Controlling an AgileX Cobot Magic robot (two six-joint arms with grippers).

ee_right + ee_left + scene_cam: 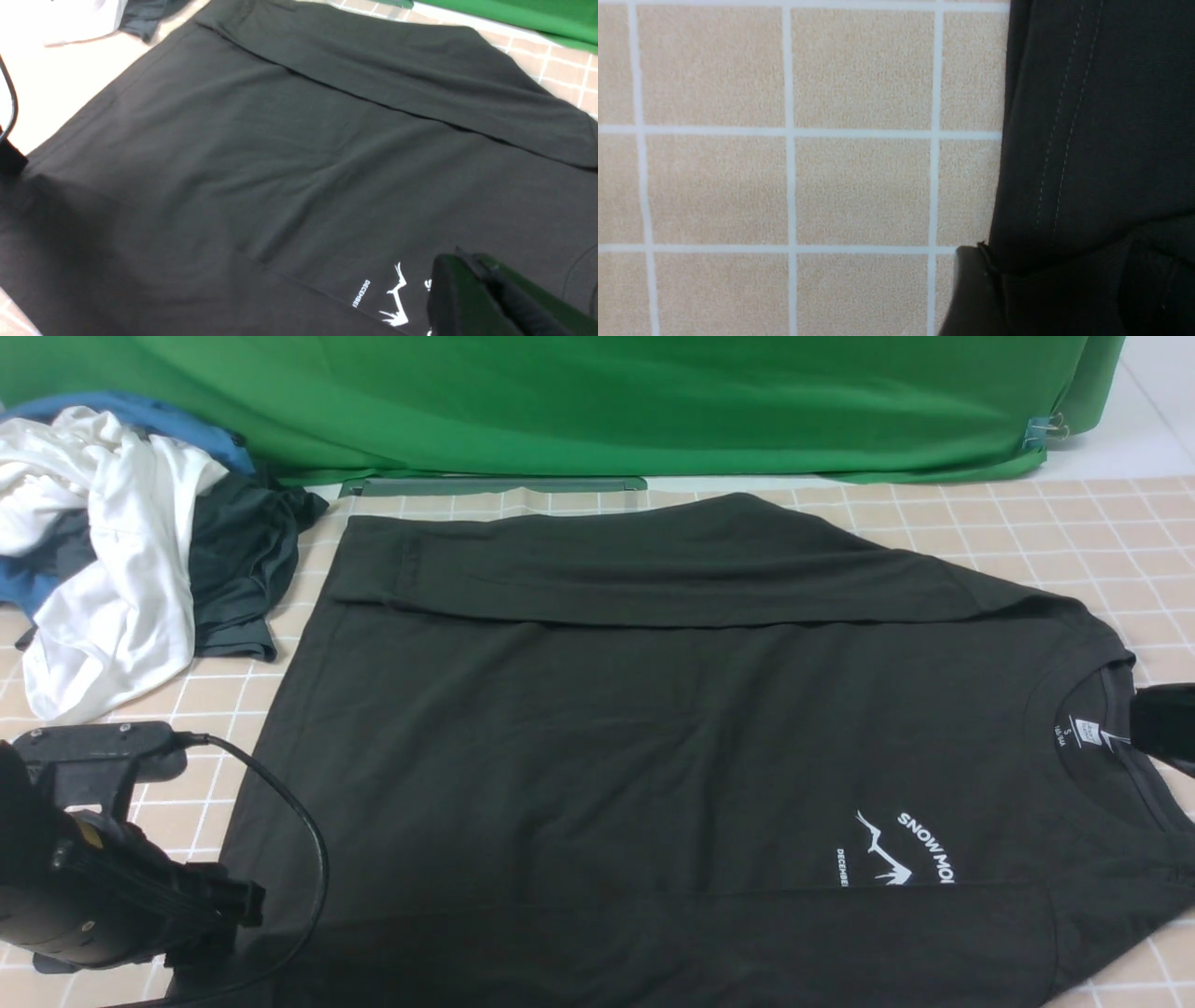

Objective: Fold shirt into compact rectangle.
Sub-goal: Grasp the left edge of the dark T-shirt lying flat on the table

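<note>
From the front camera I see one black shirt [653, 709] spread flat over most of the tiled tabletop [1074, 523]. Its collar points to the right of the frame and its hem to the left. One sleeve lies folded across the body along the upper edge, and a second runs along the bottom edge, so I count two sleeve folds.

My left gripper [233, 901] sits in the lower left of the frame, right at the hem corner. In the left wrist view one dark finger [971, 294] shows against the stitched hem [1064, 140], but I cannot tell whether the jaws stand apart or together, or whether cloth lies between them.

My right gripper [1158, 723] enters at the right edge of the frame, just beside the collar and its white label [1083, 731]. In the right wrist view its fingers [448, 298] are pressed together above the white lettering [397, 303], and I see no cloth between them.

One black cable [299, 821] loops from the left arm over the hem. In the upper left of the frame lies one pile of three garments: a white garment [112, 569], a dark grey garment [243, 560] and a blue garment [159, 415]. One green cloth [607, 401] hangs across the top
</note>
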